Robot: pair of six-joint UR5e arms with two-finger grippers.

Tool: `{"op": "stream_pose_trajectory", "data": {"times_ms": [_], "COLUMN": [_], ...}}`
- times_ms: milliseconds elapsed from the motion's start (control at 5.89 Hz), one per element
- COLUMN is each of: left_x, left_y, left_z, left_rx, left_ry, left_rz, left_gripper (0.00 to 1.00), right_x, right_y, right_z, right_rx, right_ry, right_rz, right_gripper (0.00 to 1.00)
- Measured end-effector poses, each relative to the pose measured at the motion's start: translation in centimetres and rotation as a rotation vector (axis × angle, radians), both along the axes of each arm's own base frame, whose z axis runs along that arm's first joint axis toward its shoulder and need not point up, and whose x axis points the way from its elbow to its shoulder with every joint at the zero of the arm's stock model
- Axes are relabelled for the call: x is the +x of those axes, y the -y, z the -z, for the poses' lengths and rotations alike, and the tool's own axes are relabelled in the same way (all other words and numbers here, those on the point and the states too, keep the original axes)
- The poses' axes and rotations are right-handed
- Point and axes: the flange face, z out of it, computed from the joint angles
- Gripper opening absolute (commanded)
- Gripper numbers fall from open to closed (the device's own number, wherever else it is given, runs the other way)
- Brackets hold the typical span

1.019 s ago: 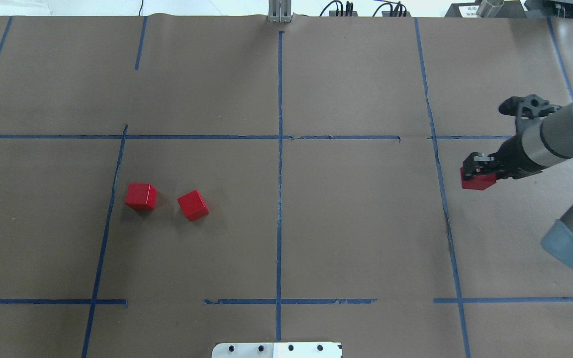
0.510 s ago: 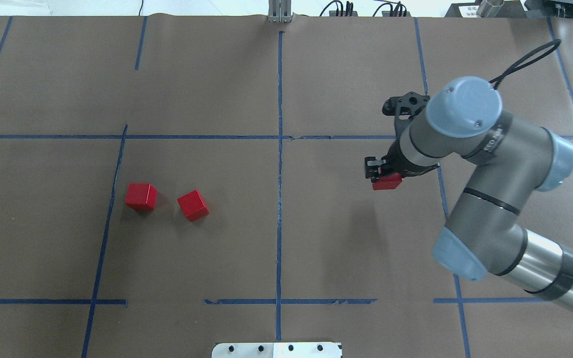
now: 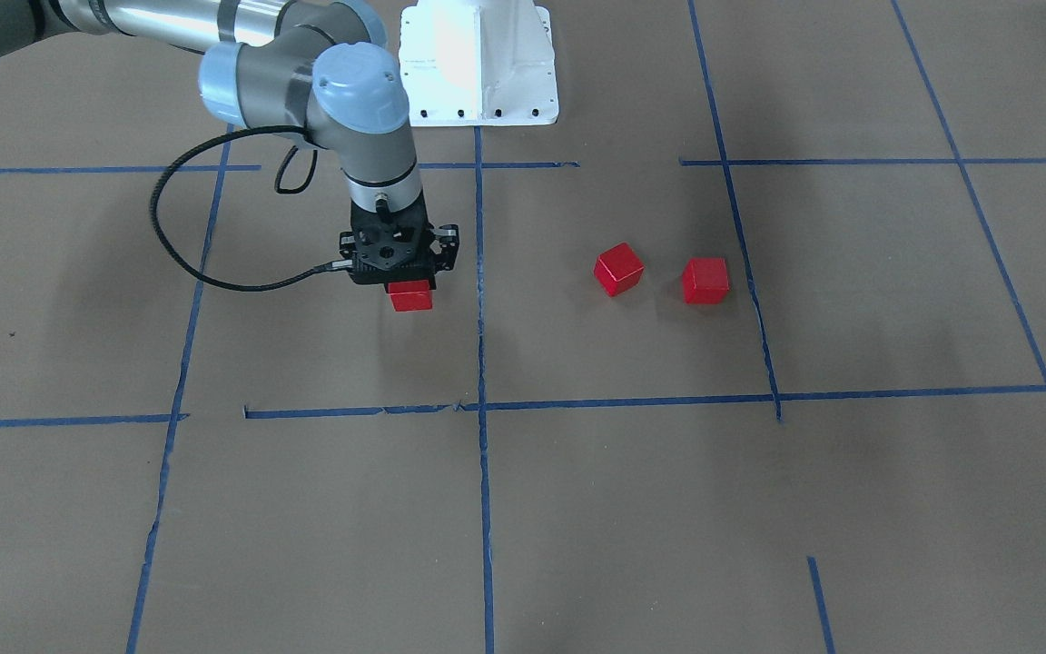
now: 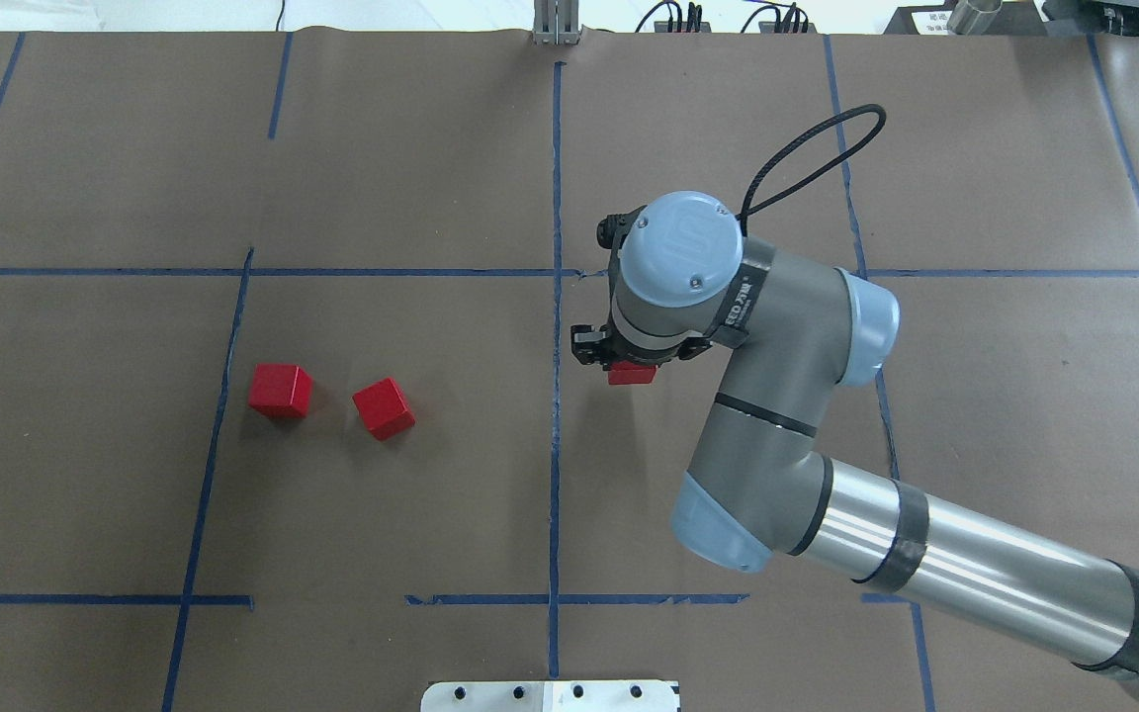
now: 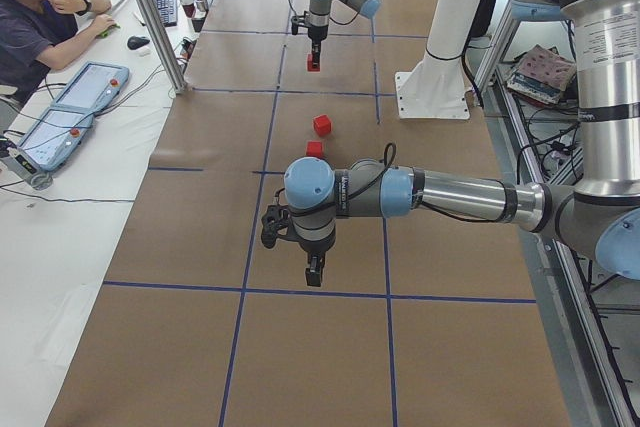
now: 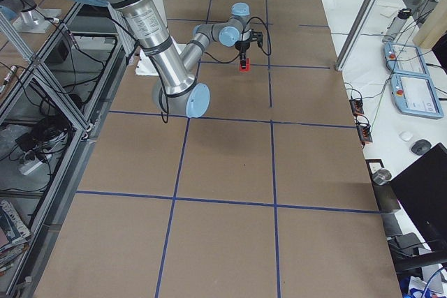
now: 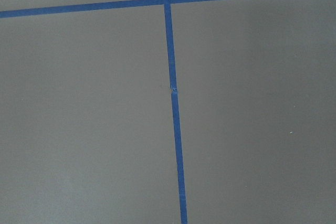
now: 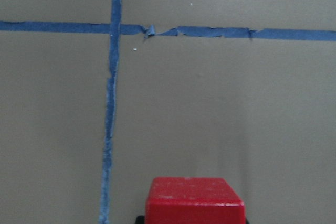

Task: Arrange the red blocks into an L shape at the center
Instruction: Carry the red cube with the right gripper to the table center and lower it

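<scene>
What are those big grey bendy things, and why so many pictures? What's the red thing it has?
They are two robot arms, each ending in a pinching claw called a gripper. The pictures show one moment from different cameras: one above, one across the table, one at each end, one on each wrist. The table is covered in brown paper with blue tape lines. The right gripper pinches one red block near the middle tape line. Two more red blocks sit apart on the paper, on the robot's left side. The left gripper hangs over bare paper; its wrist camera sees only paper and tape.
</scene>
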Motion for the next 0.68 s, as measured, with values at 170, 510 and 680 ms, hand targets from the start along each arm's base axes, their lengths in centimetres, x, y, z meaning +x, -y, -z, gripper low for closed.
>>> {"op": "stream_pose_trajectory", "data": {"times_ms": [170,510,680], "left_x": [0.0,0.0,0.0], "left_y": [0.0,0.0,0.0], "left_z": [0.0,-0.2,-0.3], "left_rx": [0.000,-0.004,-0.006], "left_ry": [0.000,0.000,0.000], "left_rz": [0.000,0.000,-0.001], "left_gripper": [1.00,1.00,1.00], "right_x": [-3.0,-6.4,-7.0], "right_y": [-1.1,-2.8,-3.2], "right_z": [1.0,1.4,1.3], "right_rx": [-0.011,-0.028,-0.030], "right_ry": [-0.008,0.011,0.015], "right_rz": [-0.022,-0.049,-0.051], "right_gripper": [0.27,0.27,0.28]}}
